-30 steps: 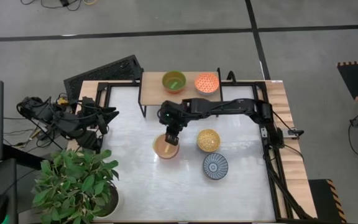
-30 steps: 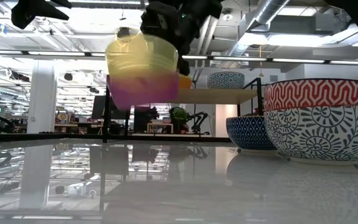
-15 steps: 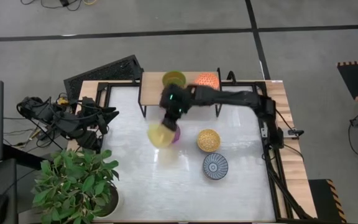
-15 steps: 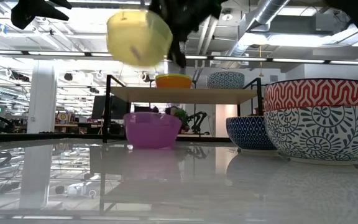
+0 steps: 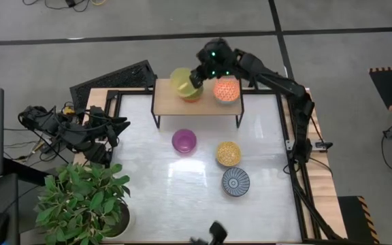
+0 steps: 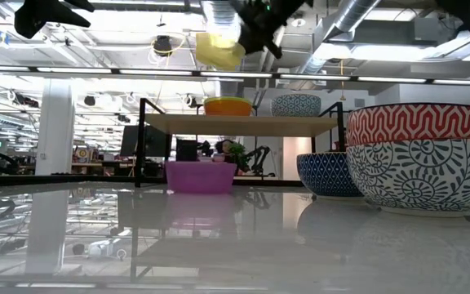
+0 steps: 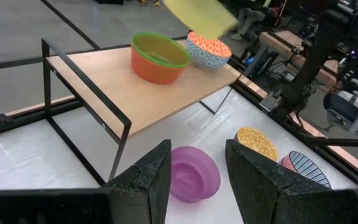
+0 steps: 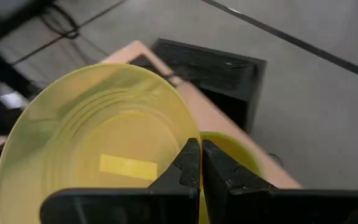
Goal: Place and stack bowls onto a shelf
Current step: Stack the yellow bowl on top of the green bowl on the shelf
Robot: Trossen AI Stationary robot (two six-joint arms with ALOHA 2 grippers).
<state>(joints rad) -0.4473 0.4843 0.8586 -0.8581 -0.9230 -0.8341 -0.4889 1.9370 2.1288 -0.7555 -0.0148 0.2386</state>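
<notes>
My right gripper [image 5: 197,76] is shut on a yellow bowl [image 5: 182,82] and holds it in the air above the shelf [image 5: 172,105], over the green bowl with an orange outside [image 7: 160,57] that stands on the shelf's left part. The orange-patterned bowl [image 5: 226,90] stands on the shelf's right part. On the table sit a magenta bowl [image 5: 184,141], a yellow-patterned bowl [image 5: 228,153] and a blue-grey radial-lined bowl [image 5: 235,182]. My left gripper [image 7: 197,180] waits open at the table's left edge. My right gripper pinches the yellow bowl's rim [image 8: 190,138], one finger [image 8: 185,165] on the inner side and one on the outer side. The fingers come from the right, slanting down. The bowl [image 6: 220,49] is lifted clear and tilted, its opening turned toward the gripper.
A potted plant [image 5: 87,197] stands at the table's near left corner. A black slab [image 5: 114,78] lies beyond the far left corner. A black frame [image 5: 288,146] runs along the table's edges. Two patterned bowls [image 6: 419,155] stand close to the low camera.
My right gripper has carried the yellow bowl up and toward the far edge, from mid-table to above the shelf, tipping it on the way. The magenta bowl, first lifted nested under the yellow one, has come free and now sits on the table.
</notes>
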